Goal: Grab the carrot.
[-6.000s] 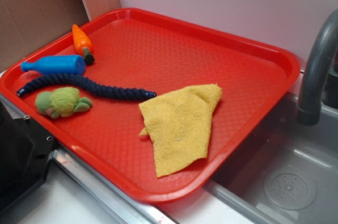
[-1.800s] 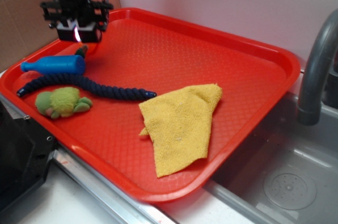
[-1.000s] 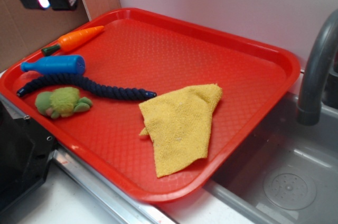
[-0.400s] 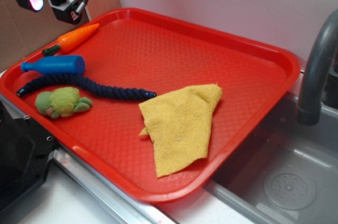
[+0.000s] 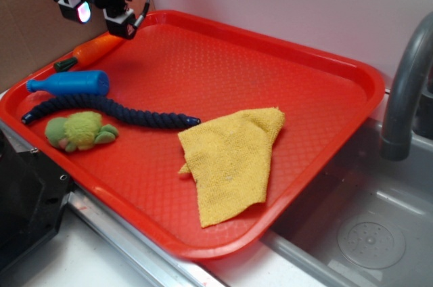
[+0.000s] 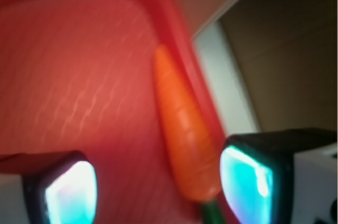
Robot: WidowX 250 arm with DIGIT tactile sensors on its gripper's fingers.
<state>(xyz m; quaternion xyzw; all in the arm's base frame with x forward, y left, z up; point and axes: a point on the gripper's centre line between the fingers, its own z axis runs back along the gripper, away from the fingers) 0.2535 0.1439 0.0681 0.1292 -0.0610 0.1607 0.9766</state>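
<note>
Wrist view, blurred: carrot (image 6: 185, 145) seemingly between open tool (image 6: 158, 184) fingers, ungrasped.

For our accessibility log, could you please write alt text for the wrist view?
A blurred orange carrot lies along the raised rim of a red tray, apart from the open gripper, whose two glowing fingers frame the bottom edge.

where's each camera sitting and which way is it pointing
exterior: off the tray's front corner, raised, angled down across it toward the wall; shows the hand over the far left corner.
wrist: on the hand, looking down past both fingertips at the carrot along the tray's rim.
shared: both show the carrot, tray and hand.
</note>
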